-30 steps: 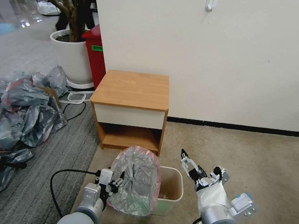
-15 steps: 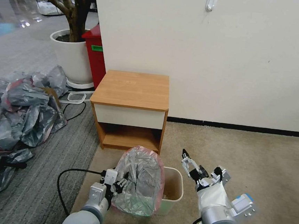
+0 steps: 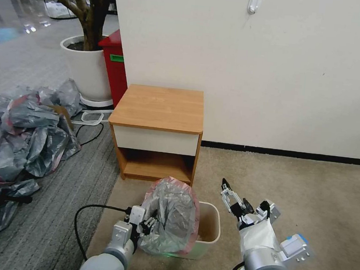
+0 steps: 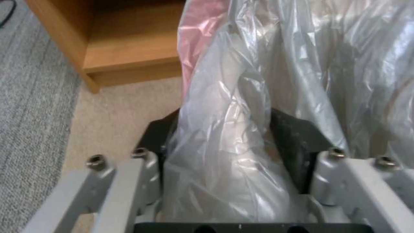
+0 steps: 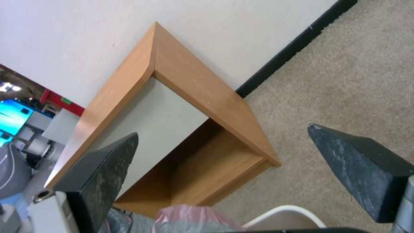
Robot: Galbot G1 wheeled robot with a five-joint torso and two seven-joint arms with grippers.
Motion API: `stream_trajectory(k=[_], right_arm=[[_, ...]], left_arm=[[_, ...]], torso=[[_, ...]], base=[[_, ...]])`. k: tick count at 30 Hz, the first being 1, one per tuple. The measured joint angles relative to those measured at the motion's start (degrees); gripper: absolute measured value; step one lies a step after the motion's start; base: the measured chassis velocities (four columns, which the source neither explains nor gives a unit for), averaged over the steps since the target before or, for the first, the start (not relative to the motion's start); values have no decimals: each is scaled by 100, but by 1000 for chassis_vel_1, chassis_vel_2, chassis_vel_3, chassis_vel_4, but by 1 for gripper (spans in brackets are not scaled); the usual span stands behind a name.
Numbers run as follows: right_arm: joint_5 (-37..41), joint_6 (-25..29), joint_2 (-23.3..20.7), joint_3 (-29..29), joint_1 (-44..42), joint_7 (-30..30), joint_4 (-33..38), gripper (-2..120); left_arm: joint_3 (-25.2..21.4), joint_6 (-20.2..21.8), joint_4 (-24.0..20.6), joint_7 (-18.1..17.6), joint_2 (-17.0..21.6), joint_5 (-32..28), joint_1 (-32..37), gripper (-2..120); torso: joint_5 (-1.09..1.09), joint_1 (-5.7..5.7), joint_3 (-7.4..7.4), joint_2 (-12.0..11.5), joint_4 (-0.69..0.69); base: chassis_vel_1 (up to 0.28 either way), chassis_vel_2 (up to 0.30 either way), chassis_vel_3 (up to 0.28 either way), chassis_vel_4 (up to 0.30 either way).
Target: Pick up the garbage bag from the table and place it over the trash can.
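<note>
Garbage bag (image 3: pixel 173 214): thin, crinkled, silvery-grey plastic with a pink rim; it stands bunched over the left side of the trash can (image 3: pixel 210 230) and hangs partly outside the wall of the bin on that side. It is no longer on the table (image 3: pixel 159 108), whose top is bare.

Left gripper (image 3: pixel 149 225): it is closing around a gathered fold of the bag, just beside the left wall of the bin. In the left wrist view the black fingers (image 4: pixel 291 136) stand apart on both sides of the plastic.

Right gripper (image 3: pixel 234 198): it hovers above the right rim of the bin with its jaws spread wide and nothing between them; it does not touch the bag.

Trash can: cream-beige, on the carpet in front of the table; the right part of its mouth is uncovered.

How the bag will handle: I judge it very light, soft and without any stiffness, so it will collapse and fold instead of keeping an open mouth. The film looks smooth and may slip out of a weak pinch; it can also tear if it is pulled hard over a corner.

Where to take hold: the pink rim (image 4: pixel 200 29) seems the best place, on the side opposite to the left gripper, so that the mouth can be stretched over the rolled rim.

Risk: a grip on the middle of the bag would only drag the bundle.
</note>
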Motion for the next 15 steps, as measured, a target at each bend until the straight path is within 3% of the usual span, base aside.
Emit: stream_trajectory(k=[9,11,15], right_arm=[[-30,7,-12,-20,2,-3,-2,100],[-66,-31,-40,-21,19,-94,17,100],[-312,-281,-131,0,68,-470,45,100]], left_arm=[[27,-36,28,-98,-32,-20,1,22],[60,-130,21,-213,-32,-41,9,13],[39,-415,-36,-286,-23,-50,29,8]], torso=[[0,0,0,0,0],[-2,0,0,0,-1],[-2,0,0,0,0]], base=[[0,0,0,0],[0,0,0,0],[0,0,0,0]])
